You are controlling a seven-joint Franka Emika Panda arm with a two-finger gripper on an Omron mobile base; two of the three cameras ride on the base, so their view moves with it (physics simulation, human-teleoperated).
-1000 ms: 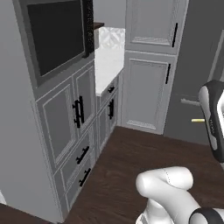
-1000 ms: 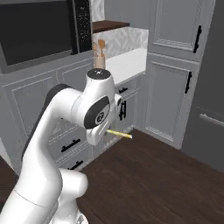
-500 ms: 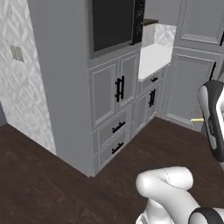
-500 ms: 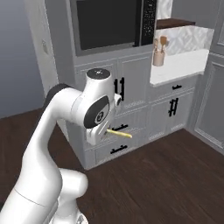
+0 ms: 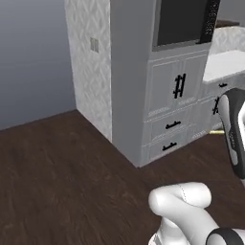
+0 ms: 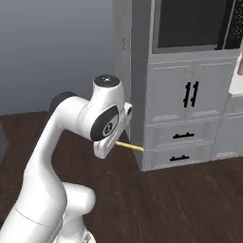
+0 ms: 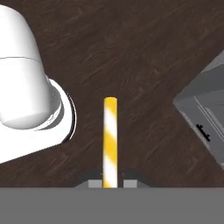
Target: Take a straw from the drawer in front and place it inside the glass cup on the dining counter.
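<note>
My claw (image 7: 110, 183) is pinched on the base of the yellow-and-white striped straw (image 7: 110, 140), which sticks out toward twelve o'clock over the dark wood floor (image 7: 144, 52) in the hand view and juts sideways from my wrist in the right base view (image 6: 129, 146). Only the very end is clamped, so I judge that a jolt could tilt it or let it slide out onto the floor. The grey cabinet tower (image 6: 190, 109) stands at about three o'clock of the tip, near enough that a wide swing might clip the straw and lever it loose.

Yellow-and-white striped straw (image 7: 110, 142), dark wood floor (image 7: 144, 52)
</note>
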